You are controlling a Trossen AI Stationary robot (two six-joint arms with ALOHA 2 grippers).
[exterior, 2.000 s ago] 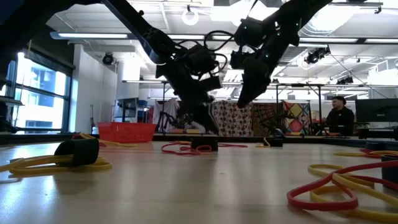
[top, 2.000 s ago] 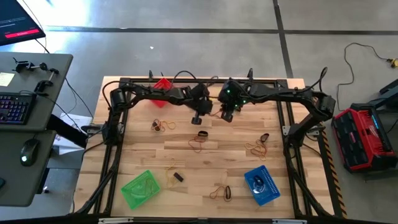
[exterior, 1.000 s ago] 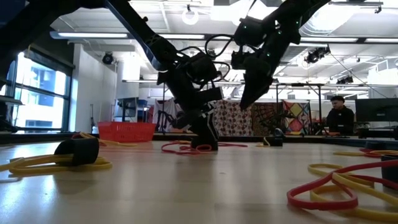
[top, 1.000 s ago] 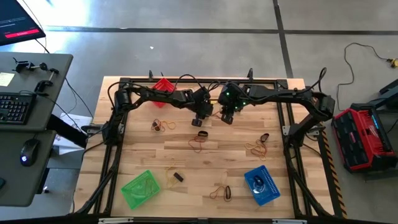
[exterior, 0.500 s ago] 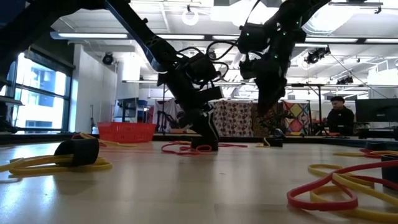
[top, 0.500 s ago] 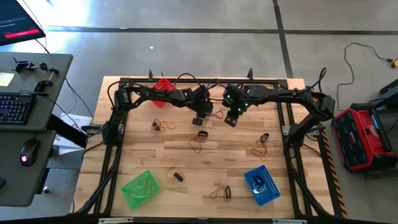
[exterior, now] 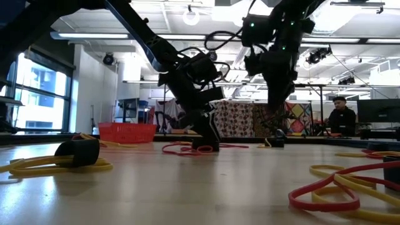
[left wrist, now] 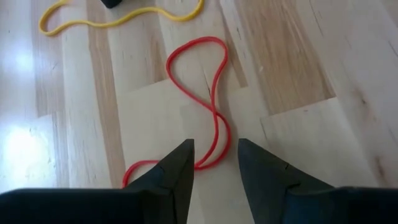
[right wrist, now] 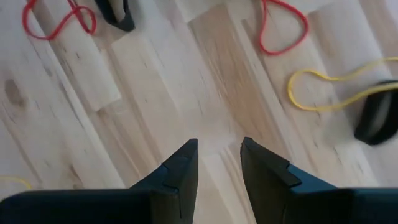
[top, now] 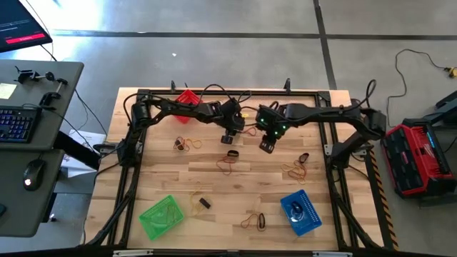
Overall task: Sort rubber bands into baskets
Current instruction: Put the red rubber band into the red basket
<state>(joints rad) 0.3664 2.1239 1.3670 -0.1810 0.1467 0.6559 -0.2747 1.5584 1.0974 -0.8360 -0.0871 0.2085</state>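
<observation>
My left gripper [top: 230, 137] is down at the table in the back middle, fingers open, with a red rubber band [left wrist: 214, 118] lying in a figure eight and running between the fingertips [left wrist: 216, 149]. In the low view it [exterior: 205, 142] touches the wood at that red band [exterior: 187, 149]. My right gripper [top: 265, 146] hovers just to its right, open and empty over bare wood [right wrist: 219, 146]. The red basket [top: 187, 98] stands at the back left, the green basket [top: 161, 215] at the front left, the blue basket [top: 300, 212] at the front right.
Loose bands lie scattered: a tangle [top: 187, 144] at the left, a black band [top: 232, 154] and tan loops [top: 228, 165] in the middle, more loops [top: 295, 169] at the right and at the front [top: 253, 220]. A person [exterior: 340, 119] sits far behind the table.
My left gripper came down to the table at the red band and has stayed there. My right gripper has moved forward and a little to the right, away from the back rail.
</observation>
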